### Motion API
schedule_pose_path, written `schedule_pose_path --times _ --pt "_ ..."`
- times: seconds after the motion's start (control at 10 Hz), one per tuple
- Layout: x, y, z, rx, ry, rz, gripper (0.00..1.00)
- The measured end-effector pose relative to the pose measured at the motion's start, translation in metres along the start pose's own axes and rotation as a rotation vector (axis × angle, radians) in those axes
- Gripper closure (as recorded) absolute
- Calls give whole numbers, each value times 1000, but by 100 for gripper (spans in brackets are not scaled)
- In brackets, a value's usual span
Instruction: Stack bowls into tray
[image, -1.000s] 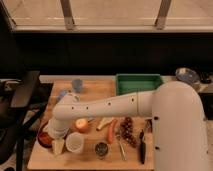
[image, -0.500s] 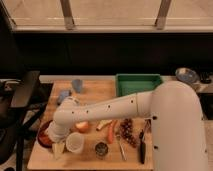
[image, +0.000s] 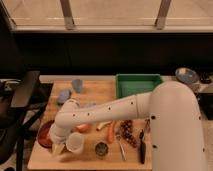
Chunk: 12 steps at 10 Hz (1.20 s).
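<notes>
An orange-red bowl (image: 44, 134) sits at the front left corner of the wooden table, with a darker edge showing around it. My gripper (image: 54, 138) is down at the bowl's right rim, at the end of the white arm (image: 105, 112) that reaches in from the right. The wrist covers most of the gripper and part of the bowl. The green tray (image: 138, 85) stands at the back of the table, right of centre and well away from the gripper, with nothing visible inside it.
A white cup (image: 76, 142) stands just right of the gripper. A steel cup (image: 101, 148), an orange (image: 83, 128), a carrot (image: 110, 132), grapes (image: 129, 131), utensils and a knife (image: 142, 145) lie along the front. Blue items (image: 76, 85) are at the back left.
The arm's wrist has sunk a little lower, down onto the orange-red bowl's rim. Nothing else on the table has moved.
</notes>
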<state>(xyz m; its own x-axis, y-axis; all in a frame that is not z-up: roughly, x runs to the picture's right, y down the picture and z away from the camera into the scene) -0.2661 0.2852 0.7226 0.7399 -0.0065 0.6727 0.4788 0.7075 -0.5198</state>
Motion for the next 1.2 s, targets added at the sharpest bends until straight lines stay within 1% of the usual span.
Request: schedule_pose_path --times 0.3,0.4,0.5,0.7,0.8,0.9,1.1,1.2 --pt "1 -2 1 2 -3 5 88" --pt "1 -3 1 5 -1 3 95" --pt "2 -4 0 11 1 0 100" --pt "1 -7 -6 27 3 -2 100" --pt "2 -12 -15 47 3 -1 100" --pt "4 -22 -34 82 7 -4 100" --pt "16 -35 -61 127 20 4 100" --pt "25 -37 -72 149 23 18 100"
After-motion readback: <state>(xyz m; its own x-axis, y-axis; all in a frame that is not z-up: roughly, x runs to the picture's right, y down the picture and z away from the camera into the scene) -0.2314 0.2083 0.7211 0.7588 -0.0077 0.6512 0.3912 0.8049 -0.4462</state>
